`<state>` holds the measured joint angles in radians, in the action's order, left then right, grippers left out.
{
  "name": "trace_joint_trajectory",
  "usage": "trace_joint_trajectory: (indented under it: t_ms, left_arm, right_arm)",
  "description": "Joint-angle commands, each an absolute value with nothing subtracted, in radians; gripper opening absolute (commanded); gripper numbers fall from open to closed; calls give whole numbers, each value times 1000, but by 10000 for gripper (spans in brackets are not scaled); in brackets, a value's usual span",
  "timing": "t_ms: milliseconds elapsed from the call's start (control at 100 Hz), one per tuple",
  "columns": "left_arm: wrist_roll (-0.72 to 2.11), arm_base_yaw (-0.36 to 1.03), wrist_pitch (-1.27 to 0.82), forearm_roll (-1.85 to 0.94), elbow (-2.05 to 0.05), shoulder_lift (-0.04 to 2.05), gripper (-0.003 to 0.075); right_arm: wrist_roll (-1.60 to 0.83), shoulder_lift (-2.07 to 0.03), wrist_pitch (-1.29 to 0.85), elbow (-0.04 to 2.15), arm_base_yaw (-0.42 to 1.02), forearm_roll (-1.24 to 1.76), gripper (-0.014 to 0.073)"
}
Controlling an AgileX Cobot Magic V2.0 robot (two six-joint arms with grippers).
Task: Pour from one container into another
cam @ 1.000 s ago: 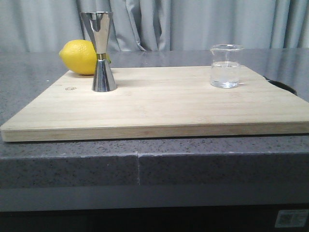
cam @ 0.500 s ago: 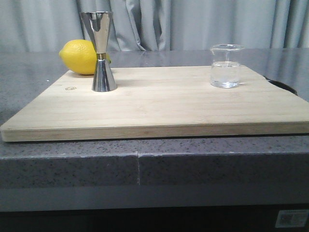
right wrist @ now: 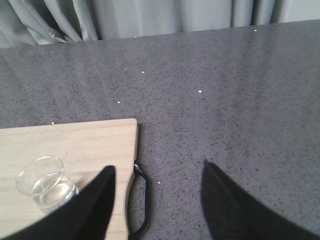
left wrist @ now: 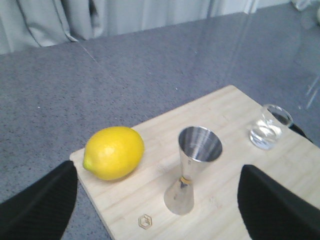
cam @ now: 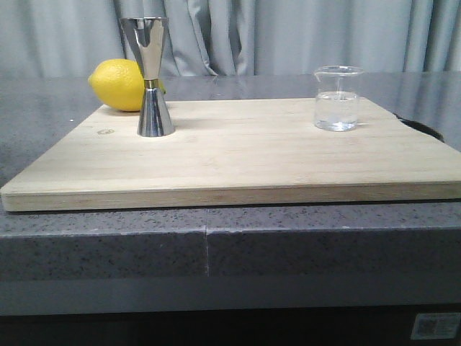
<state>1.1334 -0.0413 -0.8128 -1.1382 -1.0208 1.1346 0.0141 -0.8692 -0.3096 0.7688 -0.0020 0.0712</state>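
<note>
Glass beaker (cam: pixel 336 99), holding a little clear liquid, stands upright on the right rear of the wooden cutting board (cam: pixel 238 155). Well apart, at the left rear, stands the steel jigger (cam: pixel 150 78), a lemon (cam: pixel 119 85) just behind it. Both the left gripper (left wrist: pixel 157 205) and right gripper (right wrist: pixel 157 200) hang above with fingers spread wide, holding nothing.

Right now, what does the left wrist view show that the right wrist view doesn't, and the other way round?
Only the left wrist view shows the lemon and the steel jigger, seen from above with its upper cup open, plus the left fingers spread apart. Only the right wrist view shows the right fingers, also apart. Both show the glass beaker standing on the wooden board, the board's dark handle, the grey counter and the curtain.
</note>
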Motion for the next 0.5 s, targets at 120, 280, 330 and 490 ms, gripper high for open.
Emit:
trace_joint_trajectory:
  t_ms: [120, 280, 330, 490]
  left_arm:
    - [1222, -44, -818, -1294, -1057, 1169, 629]
    - [1391, -44, -948, -1327, -1057, 1249, 629]
    - [1424, -44, -996, -1335, -1057, 1284, 629]
    - [1576, -44, -1096, -1374, -1057, 1364, 629]
  right_arm:
    - [8, -898, -221, 806, 1, 71, 542]
    - [8, -917, -221, 806, 1, 70, 543]
    - [8, -924, -226, 806, 1, 63, 543]
    - [-19, -926, -232, 806, 1, 57, 543]
